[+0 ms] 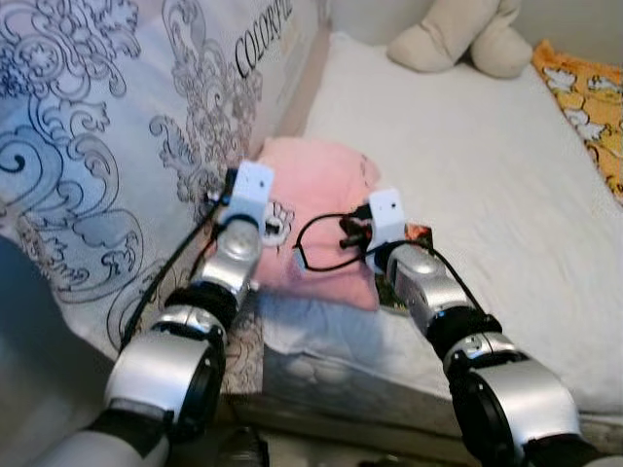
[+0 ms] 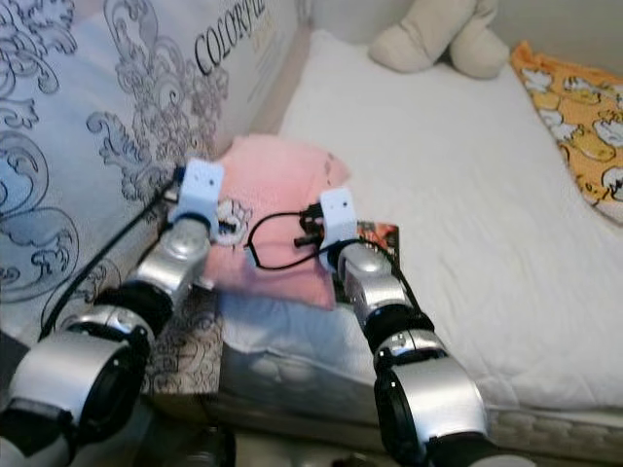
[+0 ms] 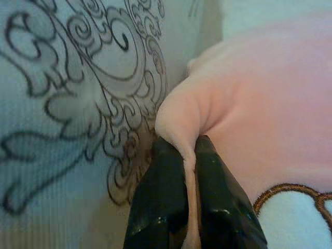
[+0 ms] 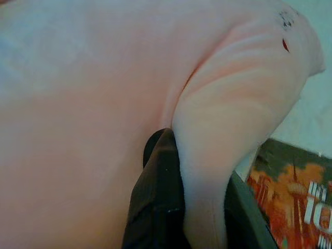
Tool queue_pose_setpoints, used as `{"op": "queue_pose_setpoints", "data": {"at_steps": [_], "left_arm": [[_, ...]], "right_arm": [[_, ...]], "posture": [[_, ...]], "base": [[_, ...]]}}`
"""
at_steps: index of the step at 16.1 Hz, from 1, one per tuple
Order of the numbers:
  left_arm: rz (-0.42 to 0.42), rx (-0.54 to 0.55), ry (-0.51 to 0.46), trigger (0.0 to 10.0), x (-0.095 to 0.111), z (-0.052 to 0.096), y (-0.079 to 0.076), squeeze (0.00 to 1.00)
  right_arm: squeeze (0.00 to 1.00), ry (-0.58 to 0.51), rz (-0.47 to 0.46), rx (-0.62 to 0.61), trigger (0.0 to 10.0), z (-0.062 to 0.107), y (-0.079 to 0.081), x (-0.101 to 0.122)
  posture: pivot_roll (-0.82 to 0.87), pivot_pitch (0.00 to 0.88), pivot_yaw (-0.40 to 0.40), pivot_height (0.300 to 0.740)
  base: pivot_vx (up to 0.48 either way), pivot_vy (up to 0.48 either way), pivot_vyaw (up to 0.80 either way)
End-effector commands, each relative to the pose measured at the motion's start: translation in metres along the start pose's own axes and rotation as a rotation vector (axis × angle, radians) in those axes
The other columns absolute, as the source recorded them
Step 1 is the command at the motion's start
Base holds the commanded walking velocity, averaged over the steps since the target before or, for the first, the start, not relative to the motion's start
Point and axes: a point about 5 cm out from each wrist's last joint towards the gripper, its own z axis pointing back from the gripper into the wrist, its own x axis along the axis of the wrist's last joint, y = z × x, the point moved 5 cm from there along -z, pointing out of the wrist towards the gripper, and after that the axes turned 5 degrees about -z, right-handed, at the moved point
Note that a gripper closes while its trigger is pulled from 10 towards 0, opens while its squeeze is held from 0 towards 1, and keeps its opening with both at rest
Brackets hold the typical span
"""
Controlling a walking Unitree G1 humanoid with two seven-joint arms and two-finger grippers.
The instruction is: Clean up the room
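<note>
A pink plush pillow with a white cartoon patch lies on the near left corner of the white mattress. My left gripper is shut on the pillow's left edge, a fold of pink fabric pinched between its black fingers. My right gripper is shut on the pillow's right edge, the cloth bulging between its fingers. Both silver arms reach forward side by side, and the wrist cameras hide the fingertips in the eye views.
A book with an orange and dark cover lies on the mattress under the pillow's right edge. A patterned pale cloth-like panel stands upright on the left. A beige plush toy and a yellow printed cloth sit at the far end.
</note>
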Motion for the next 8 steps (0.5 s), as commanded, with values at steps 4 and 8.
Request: {"op": "queue_pose_setpoints", "data": {"at_steps": [4, 8], "left_arm": [[-0.014, 0.052, -0.075, 10.0, 0.022, -0.002, 0.003, 0.00], [-0.011, 0.089, -0.159, 10.0, 0.044, -0.007, 0.022, 0.00]], "right_arm": [[0.00, -0.033, 0.080, -0.056, 10.0, 0.005, -0.017, 0.004], [0.00, -0.137, 0.069, -0.159, 10.0, 0.005, -0.029, 0.027]], "posture": [[0.06, 0.113, -0.039, 0.740], [0.04, 0.114, -0.035, 0.740]], "base": [[0.000, 0.000, 0.00], [0.000, 0.000, 0.00]]}}
